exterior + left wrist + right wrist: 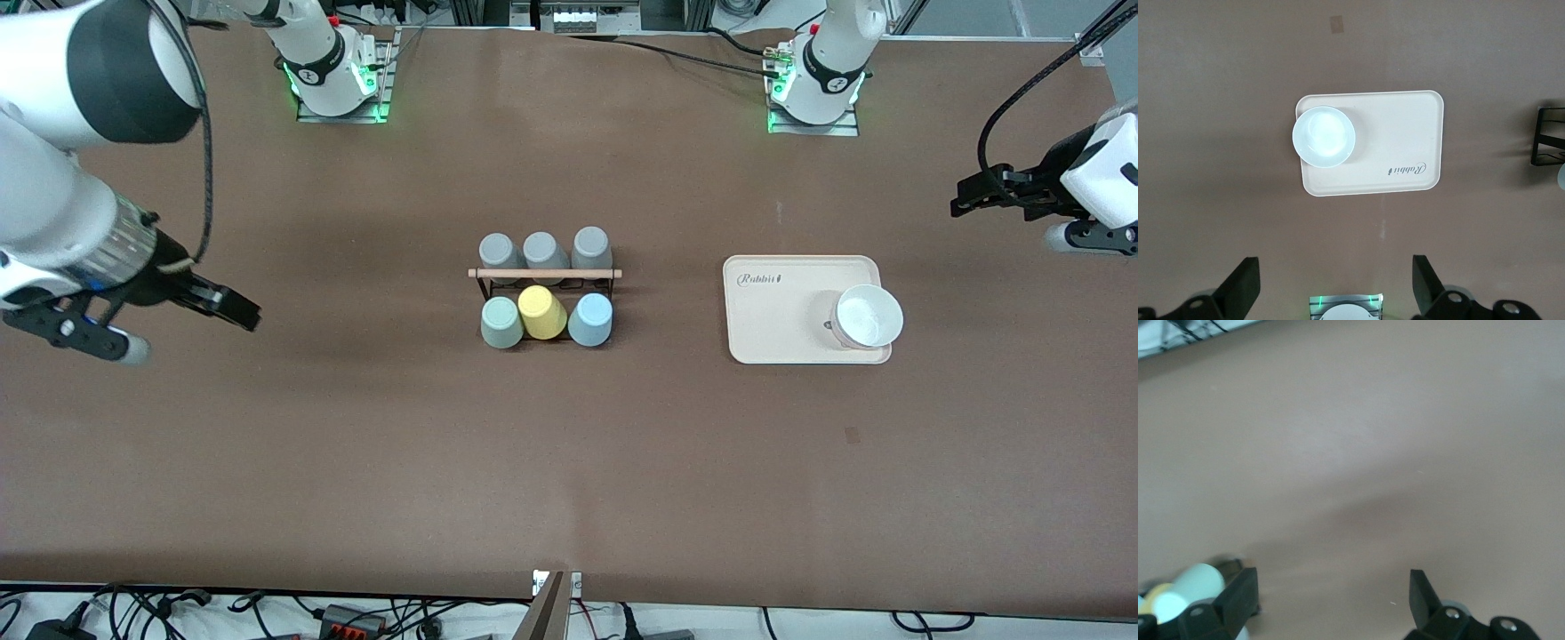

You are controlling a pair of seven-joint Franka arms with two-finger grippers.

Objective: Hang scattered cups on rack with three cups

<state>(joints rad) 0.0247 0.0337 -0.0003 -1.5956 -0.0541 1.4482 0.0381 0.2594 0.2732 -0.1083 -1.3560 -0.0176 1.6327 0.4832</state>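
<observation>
A small black wire rack [545, 286] with a wooden top bar stands mid-table; the mint-green cup [501, 322], a yellow cup [541, 312] and the light blue cup [590, 319] sit in a row on the side of the rack nearer the front camera, apparently hung on its pegs, and three grey cups [545, 251] line the side toward the robots' bases. Beside the rack, toward the left arm's end, a cream tray [775, 307] carries a white bowl [868, 316]. The left gripper [1336, 285] hovers over bare table near the tray, fingers spread apart, and the right gripper [1331, 600] hovers toward the right arm's end from the rack, fingers likewise apart.
</observation>
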